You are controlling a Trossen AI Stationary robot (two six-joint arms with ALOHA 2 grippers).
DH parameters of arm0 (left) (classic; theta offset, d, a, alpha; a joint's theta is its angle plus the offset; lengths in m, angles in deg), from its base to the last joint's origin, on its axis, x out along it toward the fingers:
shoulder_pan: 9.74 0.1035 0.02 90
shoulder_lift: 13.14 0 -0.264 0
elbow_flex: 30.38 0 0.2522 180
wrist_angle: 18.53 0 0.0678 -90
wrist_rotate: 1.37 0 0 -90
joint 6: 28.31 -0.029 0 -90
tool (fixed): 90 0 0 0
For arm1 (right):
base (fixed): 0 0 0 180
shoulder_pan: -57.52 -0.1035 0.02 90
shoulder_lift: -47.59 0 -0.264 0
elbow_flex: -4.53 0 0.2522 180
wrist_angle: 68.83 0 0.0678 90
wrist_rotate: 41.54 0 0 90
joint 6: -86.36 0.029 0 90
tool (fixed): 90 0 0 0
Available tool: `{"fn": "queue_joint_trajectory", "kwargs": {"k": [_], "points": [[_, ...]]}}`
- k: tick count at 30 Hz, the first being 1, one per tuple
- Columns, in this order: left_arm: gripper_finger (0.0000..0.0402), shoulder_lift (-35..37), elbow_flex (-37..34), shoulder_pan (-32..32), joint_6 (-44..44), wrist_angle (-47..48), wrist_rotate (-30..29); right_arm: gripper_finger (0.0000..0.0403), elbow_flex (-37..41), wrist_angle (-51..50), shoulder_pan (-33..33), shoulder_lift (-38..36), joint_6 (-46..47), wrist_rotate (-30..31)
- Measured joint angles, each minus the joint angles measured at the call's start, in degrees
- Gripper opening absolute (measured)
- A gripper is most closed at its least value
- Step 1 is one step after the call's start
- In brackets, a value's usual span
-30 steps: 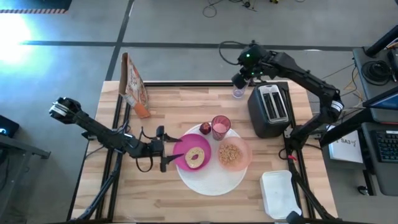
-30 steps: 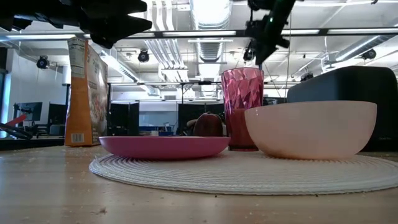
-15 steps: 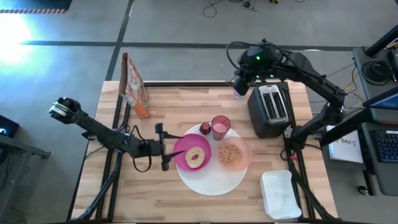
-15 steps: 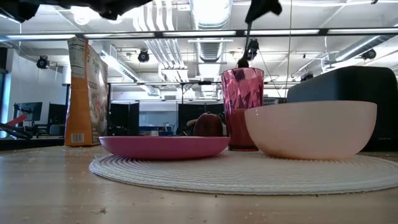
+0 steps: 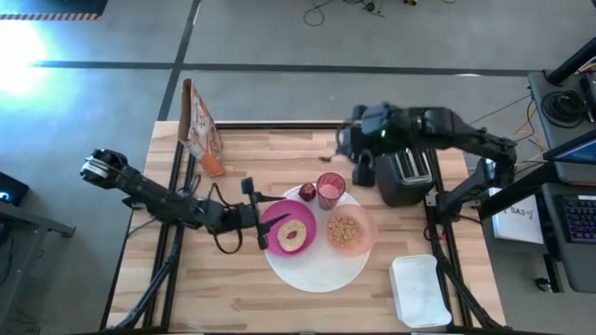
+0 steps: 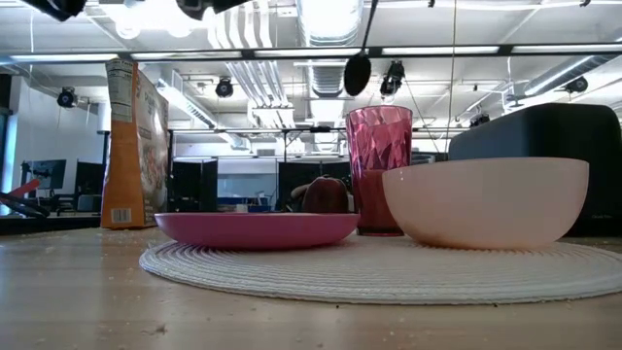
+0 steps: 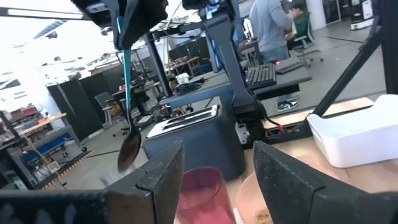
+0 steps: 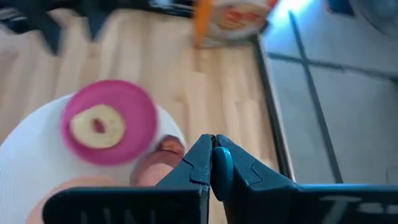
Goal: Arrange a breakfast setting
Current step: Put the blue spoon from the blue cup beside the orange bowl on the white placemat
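At the table's left rear stands a cereal box (image 5: 199, 127), upright, well apart from the setting. The left arm reaches in high from the left; the left gripper (image 5: 257, 215) hovers just beside the left edge of the small magenta plate (image 5: 288, 226), its jaws spread apart and holding nothing, as the left wrist view confirms.

The large white round disc (image 5: 317, 265) lies at table centre. On it, the magenta plate occupies the left part and carries the bagel (image 5: 293, 234). Behind the plate, the small red fruit (image 5: 306, 193) rests at the disc's rear edge, just beside the pink tumbler (image 5: 330, 189), which stands upright. To the tumbler's front right, the translucent peach bowl (image 5: 349, 232) holds cereal (image 5: 345, 228).

The right gripper (image 5: 362, 166) hovers above the table between the tumbler and the black toaster (image 5: 405, 166). Its jaws are closed on a thin spoon (image 6: 357, 70), which hangs bowl-down behind the tumbler. A white rectangular tray (image 5: 416, 288) lies at the front right corner.
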Motion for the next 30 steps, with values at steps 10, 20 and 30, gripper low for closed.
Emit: {"fn": "queue_joint_trajectory", "kwargs": {"k": [10,20,30], "points": [[0.0174,-15.54,13.38,0.02,-9.27,0.21,0.04,0.0008,0.38,1.89,-14.74,4.98,-6.80,0.61],[0.0174,-23.43,18.30,-1.62,-16.01,-10.45,-7.52,0.0008,0.38,1.23,-23.19,8.02,-11.90,4.23],[0.0153,-23.54,18.28,-1.56,-12.88,-11.68,-5.44,0.0008,0.38,4.29,-24.80,8.91,-15.42,6.48]]}}
